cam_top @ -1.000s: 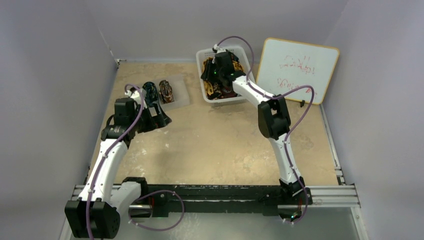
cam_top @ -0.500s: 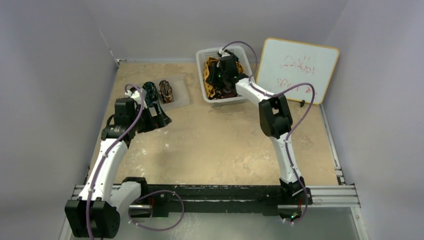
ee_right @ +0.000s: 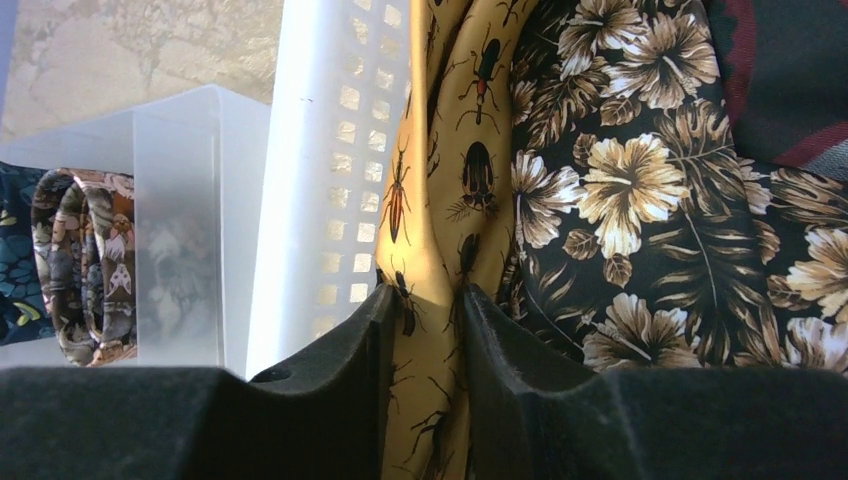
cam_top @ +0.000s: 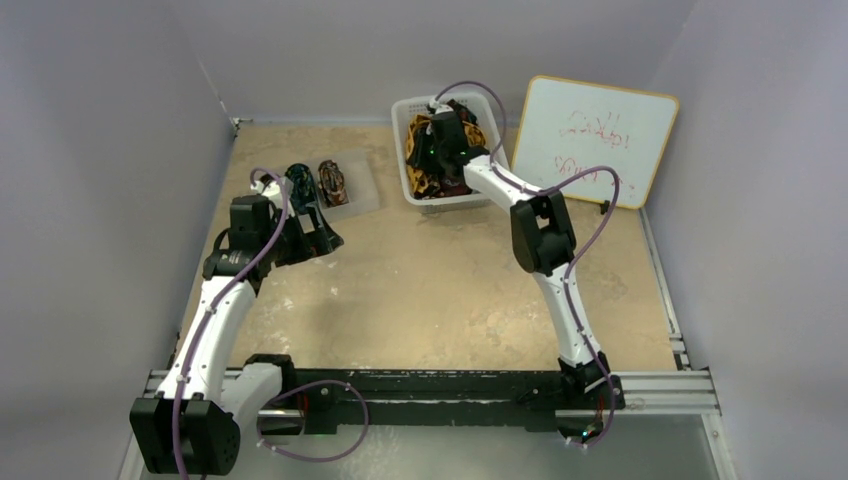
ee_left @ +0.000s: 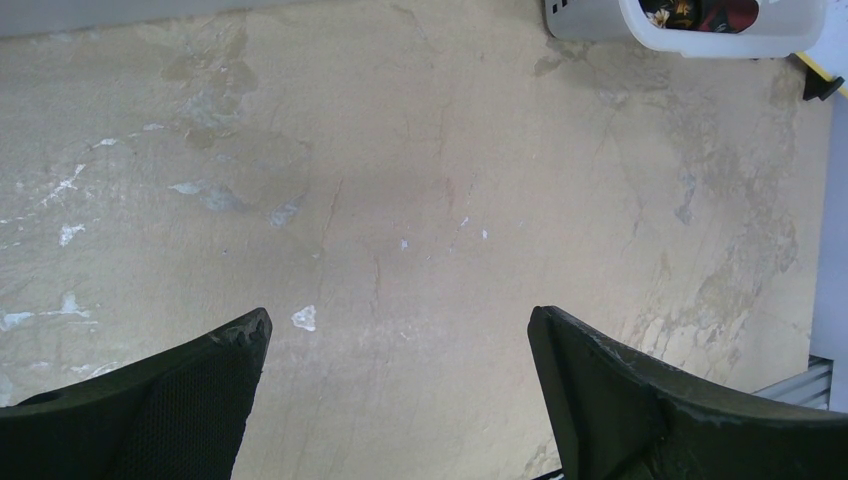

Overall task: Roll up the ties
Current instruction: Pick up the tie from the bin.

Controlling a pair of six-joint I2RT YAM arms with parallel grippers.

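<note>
Clamping a golden-yellow tie (ee_right: 440,180) between its two black padded fingers, the right gripper (ee_right: 425,300) reaches into the one white plastic basket (cam_top: 405,120) at the far edge of the tabletop (cam_top: 430,290), right of centre. The pinched tie is smooth, glossy fabric printed with dark beetles and long-legged insects. It is bunched into a narrow vertical fold that rises along the basket's perforated wall. At least two more ties lie against it in the basket: a black tie (ee_right: 640,200) with tan hibiscus flowers and palm leaves touching its right side, and a dark grey tie with dark red stripes at the top right corner. Two rolled ties, one teal-black (cam_top: 300,182) and one brown (cam_top: 332,182), stand side by side in a translucent rectangular tray (cam_top: 360,195) toward the far left corner. The left gripper (ee_left: 400,330) hangs over bare, mottled beige tabletop near the left edge, just in front of that tray, its jaws wide apart and holding nothing. One whiteboard (cam_top: 595,140) with red scribbles and a wooden frame leans at the far right corner.
</note>
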